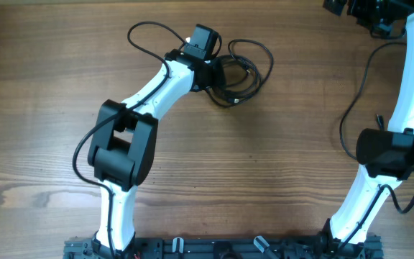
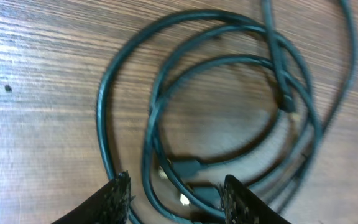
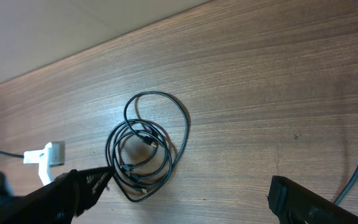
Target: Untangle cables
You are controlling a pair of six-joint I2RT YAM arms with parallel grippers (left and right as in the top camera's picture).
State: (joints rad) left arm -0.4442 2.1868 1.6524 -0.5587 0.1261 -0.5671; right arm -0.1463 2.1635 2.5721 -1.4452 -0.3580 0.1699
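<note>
The cables (image 1: 244,68) are thin black cords coiled in a loose bundle at the table's back centre. My left gripper (image 1: 219,73) is at the bundle's left edge. In the left wrist view the cables (image 2: 229,93) fill the frame as overlapping loops with small plug ends. My left gripper (image 2: 176,200) is open, and several strands and a plug lie between its fingers. My right gripper (image 1: 361,13) is at the far right back corner, high and apart from the bundle. In the right wrist view it (image 3: 188,196) is wide open and empty, with the cables (image 3: 145,146) seen at a distance.
The left arm (image 1: 131,137) reaches diagonally from front left to the bundle, with its own thicker wire (image 1: 146,32) looping behind it. The right arm (image 1: 390,151) stands along the right edge with its fixed wires (image 1: 354,108). Bare wooden table (image 1: 279,158) lies between the arms.
</note>
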